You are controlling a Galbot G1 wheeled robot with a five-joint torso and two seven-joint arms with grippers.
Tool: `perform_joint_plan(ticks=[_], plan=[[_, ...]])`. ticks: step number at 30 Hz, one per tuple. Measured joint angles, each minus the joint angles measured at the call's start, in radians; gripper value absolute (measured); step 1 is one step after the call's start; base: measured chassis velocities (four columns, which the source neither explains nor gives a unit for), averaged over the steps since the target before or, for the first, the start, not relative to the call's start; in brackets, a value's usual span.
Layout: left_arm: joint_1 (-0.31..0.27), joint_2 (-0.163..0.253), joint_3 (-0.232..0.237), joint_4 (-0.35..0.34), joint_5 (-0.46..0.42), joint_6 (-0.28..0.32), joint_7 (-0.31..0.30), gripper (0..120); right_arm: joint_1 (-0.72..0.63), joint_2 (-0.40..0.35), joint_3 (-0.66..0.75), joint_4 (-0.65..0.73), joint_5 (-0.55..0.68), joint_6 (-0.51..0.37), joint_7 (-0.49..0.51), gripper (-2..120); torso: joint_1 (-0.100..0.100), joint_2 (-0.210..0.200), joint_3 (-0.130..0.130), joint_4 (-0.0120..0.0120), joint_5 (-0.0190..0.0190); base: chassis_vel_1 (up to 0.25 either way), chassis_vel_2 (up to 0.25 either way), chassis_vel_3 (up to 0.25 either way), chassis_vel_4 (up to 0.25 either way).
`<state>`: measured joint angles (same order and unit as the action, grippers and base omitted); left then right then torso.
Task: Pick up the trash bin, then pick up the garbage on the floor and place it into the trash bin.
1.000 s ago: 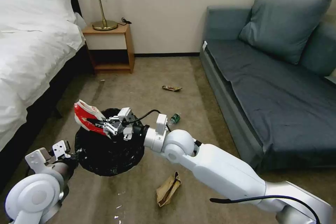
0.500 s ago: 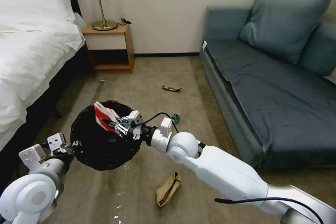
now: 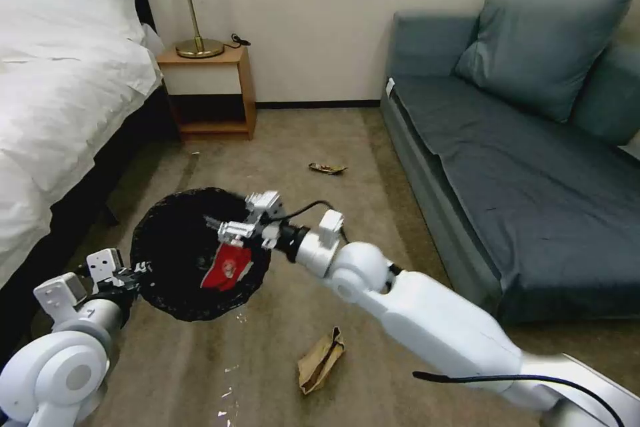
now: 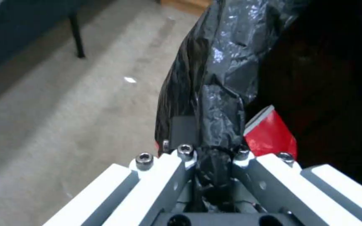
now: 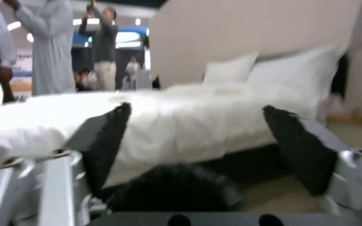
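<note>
The trash bin (image 3: 175, 260), lined with a crinkled black bag, is held off the carpet at the lower left, mouth tilted toward me. My left gripper (image 3: 135, 273) is shut on its rim; in the left wrist view the bag (image 4: 214, 78) is pinched in that gripper (image 4: 210, 151). A red-and-white wrapper (image 3: 227, 268) lies loose inside the bin, and is the red wrapper (image 4: 270, 135) beside the bag. My right gripper (image 3: 229, 229) hovers over the bin's mouth, open and holding nothing, fingers spread wide (image 5: 202, 141). A crumpled brown paper bag (image 3: 321, 360) and a dark-and-gold wrapper (image 3: 327, 168) lie on the carpet.
A bed with white linen (image 3: 60, 93) runs along the left. A wooden nightstand (image 3: 210, 90) with a lamp stands at the back wall. A blue-grey sofa (image 3: 520, 167) fills the right. Open carpet lies between them.
My right gripper has opened and let go of the red-and-white wrapper, which now lies inside the bin. The bin has shifted slightly left and tilted more toward me.
</note>
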<state>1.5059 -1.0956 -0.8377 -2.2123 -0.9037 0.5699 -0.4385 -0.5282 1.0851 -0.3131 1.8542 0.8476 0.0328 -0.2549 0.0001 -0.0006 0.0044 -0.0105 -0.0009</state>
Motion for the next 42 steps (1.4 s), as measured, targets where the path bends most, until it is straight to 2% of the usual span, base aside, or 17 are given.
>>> perform_joint_plan(ticks=[4, 7, 9, 10, 11, 12, 13, 14, 16, 24, 28, 30, 32, 36, 39, 40, 42], plan=[[-0.007, 0.007, -0.017, 0.019, 0.024, -0.016, 0.015, 1, -0.015, -0.069, 0.079, 0.081, 0.037, -0.013, 0.009, 95, 0.000, 0.000, 0.000, -0.0002, 0.0002, 0.000, 0.000, 0.000, 0.000], [-0.011, 0.011, -0.033, 0.034, 0.031, -0.034, 0.035, 1, -0.109, -0.152, 0.172, 0.155, -0.054, -0.203, 0.327, 99, 0.000, 0.000, 0.000, 0.0001, -0.0002, 0.000, 0.000, 0.000, 0.000], [-0.013, 0.012, -0.036, 0.038, 0.035, -0.040, 0.038, 1, -0.138, -0.165, 0.188, 0.151, -0.066, -0.261, 0.381, 100, 0.000, 0.000, 0.000, 0.0003, 0.0000, 0.000, 0.000, 0.000, 0.000], [-0.016, 0.014, -0.042, 0.046, 0.046, -0.053, 0.052, 1, -0.230, -0.184, 0.215, 0.117, -0.014, -0.436, 0.577, 100, 0.000, 0.000, 0.000, -0.0004, -0.0002, 0.000, 0.000, 0.000, 0.000], [-0.016, 0.014, -0.042, 0.046, 0.046, -0.053, 0.052, 1, -0.230, -0.184, 0.215, 0.117, -0.014, -0.436, 0.577, 100, 0.000, 0.000, 0.000, -0.0004, -0.0002, 0.000, 0.000, 0.000, 0.000], [-0.018, 0.017, -0.047, 0.053, 0.076, -0.077, 0.085, 1, -0.290, -0.177, 0.216, 0.083, 0.128, -0.554, 0.751, 100, 0.000, 0.000, 0.000, -0.0011, 0.0008, 0.000, 0.000, 0.000, 0.000], [-0.019, 0.019, -0.051, 0.058, 0.097, -0.094, 0.107, 1, -0.316, -0.169, 0.218, 0.070, 0.205, -0.599, 0.822, 100, 0.000, 0.000, 0.000, -0.0008, 0.0009, 0.000, 0.000, 0.000, 0.000], [-0.019, 0.019, -0.051, 0.058, 0.097, -0.094, 0.107, 1, -0.316, -0.169, 0.218, 0.070, 0.205, -0.599, 0.822, 100, 0.000, 0.000, 0.000, -0.0008, 0.0009, 0.000, 0.000, 0.000, 0.000], [-0.021, 0.024, -0.069, 0.076, 0.153, -0.151, 0.185, 1, -0.407, -0.154, 0.210, 0.055, 0.323, -0.676, 0.947, 100, 0.000, 0.000, 0.000, 0.0004, 0.0002, 0.000, 0.000, 0.000, 0.000], [-0.022, 0.013, -0.066, 0.072, 0.137, -0.170, 0.217, 1, -0.482, -0.144, 0.124, 0.057, 0.420, -0.734, 1.126, 100, 0.000, 0.000, 0.000, 0.0000, -0.0003, 0.000, 0.000, 0.000, 0.000], [-0.021, 0.003, -0.056, 0.068, 0.135, -0.167, 0.206, 1, -0.473, -0.123, 0.122, 0.044, 0.504, -0.766, 1.109, 100, 0.000, 0.000, 0.000, 0.0000, -0.0001, 0.000, 0.000, 0.000, 0.000], [-0.019, 0.000, -0.052, 0.068, 0.134, -0.164, 0.200, 1, -0.465, -0.122, 0.126, 0.044, 0.523, -0.768, 1.037, 100, 0.000, 0.000, 0.000, 0.0003, -0.0002, 0.000, 0.000, 0.000, 0.000], [-0.016, -0.006, -0.042, 0.064, 0.134, -0.161, 0.194, 1, -0.449, -0.125, 0.127, 0.035, 0.472, -0.768, 0.880, 100, 0.000, 0.000, 0.000, 0.0003, -0.0003, 0.000, 0.000, 0.000, 0.000], [-0.016, -0.010, -0.033, 0.057, 0.133, -0.158, 0.187, 1, -0.418, -0.120, 0.102, 0.027, 0.468, -0.773, 0.841, 100, 0.000, 0.000, 0.000, -0.0001, -0.0002, 0.000, 0.000, 0.000, 0.000], [-0.016, -0.020, -0.023, 0.059, 0.139, -0.157, 0.182, 1, -0.357, -0.129, 0.032, -0.051, 0.229, -0.680, 0.551, 100, 0.000, 0.000, 0.000, 0.0003, 0.0000, 0.000, 0.000, 0.000, 0.000], [-0.016, -0.020, -0.023, 0.059, 0.139, -0.157, 0.182, 1, -0.357, -0.129, 0.032, -0.051, 0.229, -0.680, 0.551, 100, 0.000, 0.000, 0.000, 0.0003, 0.0000, 0.000, 0.000, 0.000, 0.000], [-0.016, -0.029, -0.016, 0.067, 0.149, -0.157, 0.181, 1, -0.283, -0.150, -0.007, -0.182, -0.096, -0.438, 0.232, 100, 0.000, 0.000, 0.000, -0.0003, -0.0001, 0.000, 0.000, 0.000, 0.000]])
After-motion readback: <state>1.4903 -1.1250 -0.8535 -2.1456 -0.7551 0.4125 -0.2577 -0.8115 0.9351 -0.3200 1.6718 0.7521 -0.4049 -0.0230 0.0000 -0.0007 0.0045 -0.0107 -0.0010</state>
